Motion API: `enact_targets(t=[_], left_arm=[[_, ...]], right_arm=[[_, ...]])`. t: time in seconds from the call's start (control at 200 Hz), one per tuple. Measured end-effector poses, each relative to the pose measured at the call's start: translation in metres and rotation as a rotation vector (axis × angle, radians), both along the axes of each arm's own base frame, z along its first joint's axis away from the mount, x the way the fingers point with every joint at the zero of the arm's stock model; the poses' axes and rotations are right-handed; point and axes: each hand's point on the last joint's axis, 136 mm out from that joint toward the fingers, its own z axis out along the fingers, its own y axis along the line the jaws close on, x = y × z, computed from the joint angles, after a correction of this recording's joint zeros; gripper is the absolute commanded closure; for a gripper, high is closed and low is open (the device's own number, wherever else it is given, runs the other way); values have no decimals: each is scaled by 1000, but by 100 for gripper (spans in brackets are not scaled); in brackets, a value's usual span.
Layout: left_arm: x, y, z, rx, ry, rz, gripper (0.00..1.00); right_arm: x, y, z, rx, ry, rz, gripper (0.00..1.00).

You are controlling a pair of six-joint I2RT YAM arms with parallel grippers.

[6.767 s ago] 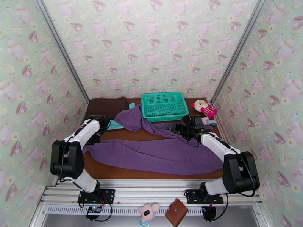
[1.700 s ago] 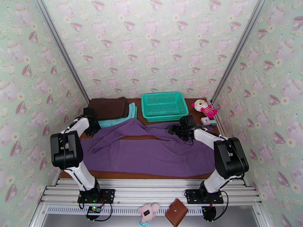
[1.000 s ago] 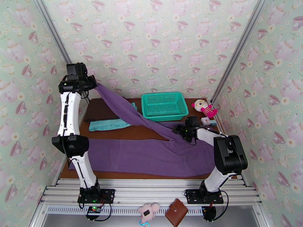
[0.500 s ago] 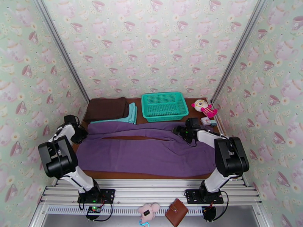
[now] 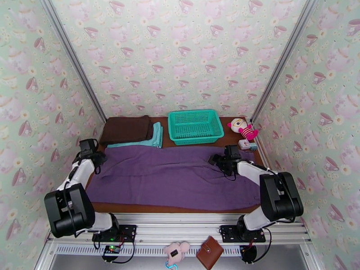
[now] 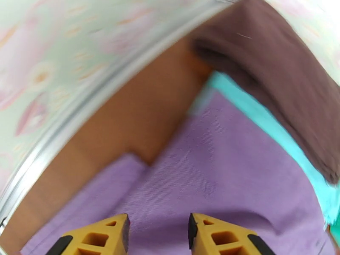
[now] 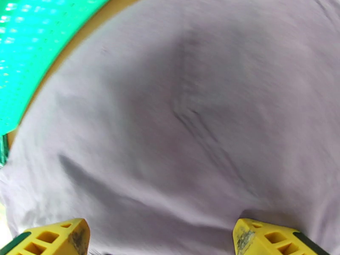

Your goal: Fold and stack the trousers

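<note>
The purple trousers (image 5: 171,176) lie spread across the brown table (image 5: 135,207), one long leg laid flat beside the other. My left gripper (image 5: 98,157) hovers low at their far left end. In the left wrist view its yellow fingers (image 6: 114,234) stand apart over the purple fabric (image 6: 221,166), open and holding nothing. My right gripper (image 5: 216,160) is over the right part of the trousers near the far edge. In the right wrist view it (image 7: 163,241) is wide open above smooth purple cloth (image 7: 170,124).
A dark brown folded garment (image 5: 128,129) and a teal folded garment (image 5: 150,138) sit at the back left, just beyond the trousers. The teal mesh basket (image 5: 196,112) stands at the back middle. A doll (image 5: 243,128) and a small box (image 5: 245,144) lie at the back right.
The far leg now lies against the near one, covering the strip of table between them. Both grippers have shifted slightly toward the near side.
</note>
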Motion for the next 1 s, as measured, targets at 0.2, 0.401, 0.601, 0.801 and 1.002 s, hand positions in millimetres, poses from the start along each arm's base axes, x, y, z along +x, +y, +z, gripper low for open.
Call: enact_targets(t=[0.2,0.401,0.601,0.801,1.002], left_arm=[[44,-29,1,-33,24,-123,57],[-12,-158,-16,-119,75,-380,56],[-98,-205,-73,-223,229,-395,55],[-120,-207,-102,-272,262,-292,51],[-128,-223,-99,-286,213,-267,44]], right_arm=[[-20,72,25,-34,-34,217,6],[-68,92,7,-30,60,293,5],[-100,72,-14,-55,157,243,5],[-114,56,-16,-74,179,164,3],[-138,28,-9,-149,214,104,3]])
